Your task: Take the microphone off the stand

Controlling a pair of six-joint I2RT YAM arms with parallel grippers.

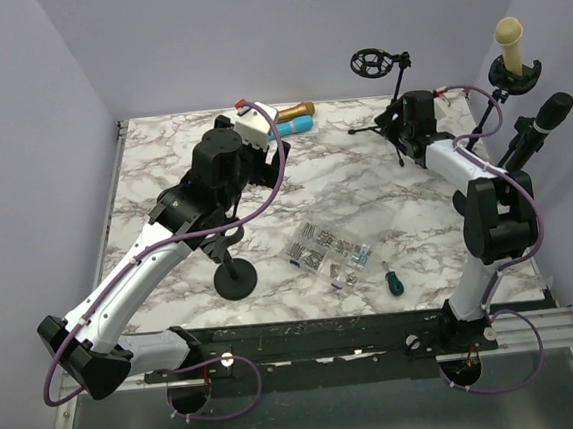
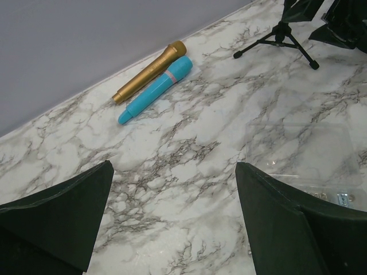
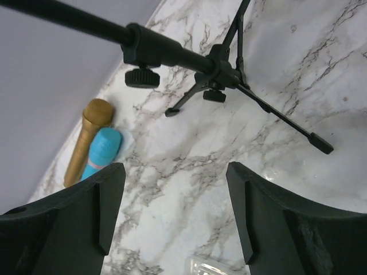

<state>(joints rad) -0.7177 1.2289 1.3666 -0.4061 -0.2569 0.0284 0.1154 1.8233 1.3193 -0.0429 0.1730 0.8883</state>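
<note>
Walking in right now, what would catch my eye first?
Probably the gold microphone and the turquoise microphone lying side by side at the far edge of the white marble table. Next, the cream microphone standing upright in a black stand at the far right corner.

Gold microphone (image 2: 150, 72), at twelve o'clock: showing no lettering.
Blue microphone (image 2: 156, 89), beside it: wearing a pink band — no words.
Clear parts box (image 1: 330, 251), toward five o'clock: showing nothing readable — too small.
</note>
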